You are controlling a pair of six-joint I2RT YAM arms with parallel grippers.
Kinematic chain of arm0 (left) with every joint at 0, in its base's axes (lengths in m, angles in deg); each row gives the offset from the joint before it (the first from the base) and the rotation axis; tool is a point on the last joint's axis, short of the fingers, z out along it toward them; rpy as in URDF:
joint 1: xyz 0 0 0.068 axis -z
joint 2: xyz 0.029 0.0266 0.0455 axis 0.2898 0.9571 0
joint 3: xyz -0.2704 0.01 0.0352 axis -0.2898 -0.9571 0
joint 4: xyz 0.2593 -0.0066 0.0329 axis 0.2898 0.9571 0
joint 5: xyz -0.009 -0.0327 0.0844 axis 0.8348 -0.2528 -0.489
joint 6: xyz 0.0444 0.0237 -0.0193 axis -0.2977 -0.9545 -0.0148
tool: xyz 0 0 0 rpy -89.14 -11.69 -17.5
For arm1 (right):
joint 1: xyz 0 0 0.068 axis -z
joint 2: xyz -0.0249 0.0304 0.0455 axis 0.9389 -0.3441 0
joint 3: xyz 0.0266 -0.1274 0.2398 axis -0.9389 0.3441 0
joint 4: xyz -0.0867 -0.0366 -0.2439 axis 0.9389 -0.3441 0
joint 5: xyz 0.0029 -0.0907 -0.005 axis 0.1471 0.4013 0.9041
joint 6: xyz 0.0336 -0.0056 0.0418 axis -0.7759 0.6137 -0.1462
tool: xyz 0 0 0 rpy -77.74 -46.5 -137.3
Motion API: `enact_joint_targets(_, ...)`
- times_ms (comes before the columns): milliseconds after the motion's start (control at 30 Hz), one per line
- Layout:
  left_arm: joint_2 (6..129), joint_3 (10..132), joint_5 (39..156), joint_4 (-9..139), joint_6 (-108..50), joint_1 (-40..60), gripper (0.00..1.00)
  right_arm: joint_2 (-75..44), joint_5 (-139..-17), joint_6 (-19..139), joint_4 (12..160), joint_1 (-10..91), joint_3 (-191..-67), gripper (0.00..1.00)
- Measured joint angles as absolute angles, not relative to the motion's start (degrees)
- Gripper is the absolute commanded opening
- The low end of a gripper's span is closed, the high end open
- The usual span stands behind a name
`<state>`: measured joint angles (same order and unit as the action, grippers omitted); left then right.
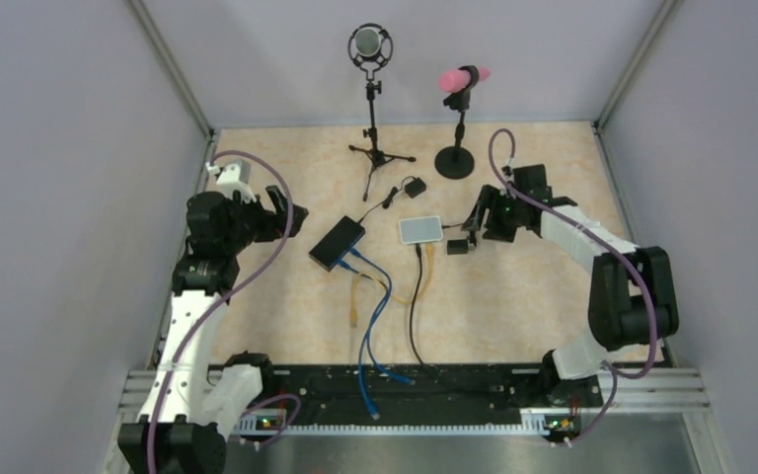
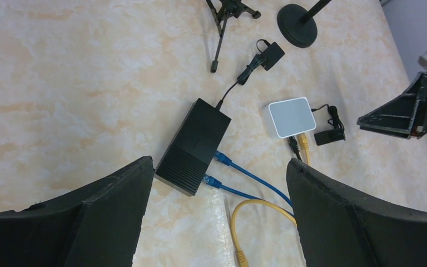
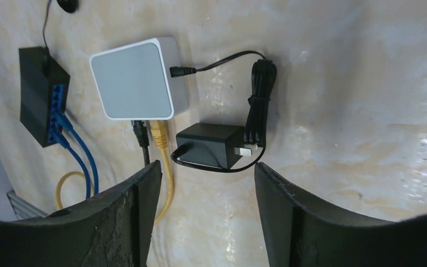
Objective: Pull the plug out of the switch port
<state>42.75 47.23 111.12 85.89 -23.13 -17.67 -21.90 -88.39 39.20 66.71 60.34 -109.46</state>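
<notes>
The black switch lies left of the table's middle, with two blue plugs in ports on its near-right face. In the left wrist view the switch sits just beyond my fingertips, and its blue plugs trail cables toward the near edge. My left gripper hovers to the switch's left, open and empty. My right gripper is open and empty beside the white box, over the power adapter's cord. The right wrist view shows the switch far left.
A white router box holds a black and a yellow plug. A black power adapter lies just beyond my right fingertips. A loose yellow cable curls near the blue ones. Two microphone stands stand at the back.
</notes>
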Motion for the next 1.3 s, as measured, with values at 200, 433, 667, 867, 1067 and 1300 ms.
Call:
enact_joint_targets(200,43.4,47.3,111.1,86.9,-23.1,-17.4,0.94,-28.4,-91.4,39.8,67.2,56.8,-110.1,0.61)
enact_joint_targets(433,45.1,47.3,111.1,87.7,-23.2,-17.4,0.94,-30.2,-84.0,44.5,65.8,48.2,-117.6,0.63)
enact_joint_targets(667,45.6,47.3,111.1,88.5,-23.4,-17.1,0.95,-35.2,-74.5,46.8,62.5,45.3,-124.3,0.69)
enact_joint_targets(867,47.1,47.8,111.7,88.8,-24.8,-12.8,0.95,-37.4,-75.6,47.1,61.7,45.3,-124.7,0.63)
enact_joint_targets(1067,51.7,52.4,104.9,91.7,-28.5,2.9,0.97,-38.7,-75.5,44.7,62.7,45.3,-123.7,0.61)
enact_joint_targets(1300,66.1,61.6,100.2,91.4,-33.8,14.4,0.99,-32.9,-75.6,40.5,67.4,47.5,-116.0,0.63)
